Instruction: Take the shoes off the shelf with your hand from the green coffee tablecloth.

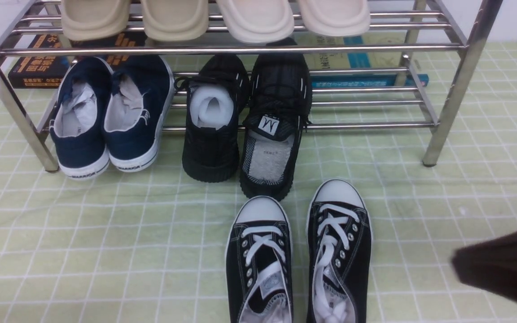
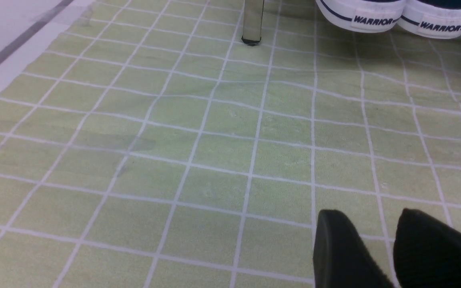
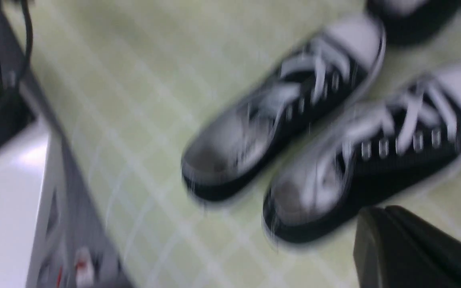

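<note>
Standing side by side on the pale green tablecloth (image 1: 106, 233) with its grid of thin white lines, the pair of black canvas low-top sneakers (image 1: 299, 255) with white laces and white rubber toe caps rests in front of the two-tier chrome tube shelf (image 1: 447, 94), toes towards it, off the rails and touching no gripper. The left shoe's toe cap lies just beside the heel of the all-black mesh sneakers (image 1: 247, 121), which sit on the lower tier with heels overhanging onto the cloth. To their left on the same tier: a pair of navy slip-ons (image 1: 112, 116) with white soles marked WARRIOR. Upper tier: four pale beige and cream foam slippers (image 1: 216, 18), soles outward. Behind the shelf: a black book with orange lettering (image 1: 38, 67) and a blue-edged book (image 1: 366, 80) lying flat. The right gripper (image 1: 505, 267), a dark blurred mass at the lower right edge of the front view, stands apart from the sneakers with its fingers (image 3: 410, 248) pressed together and holding nothing. The left gripper (image 2: 398, 252) hovers low over bare cloth, its two black fingertips held apart with a narrow gap, empty.
</note>
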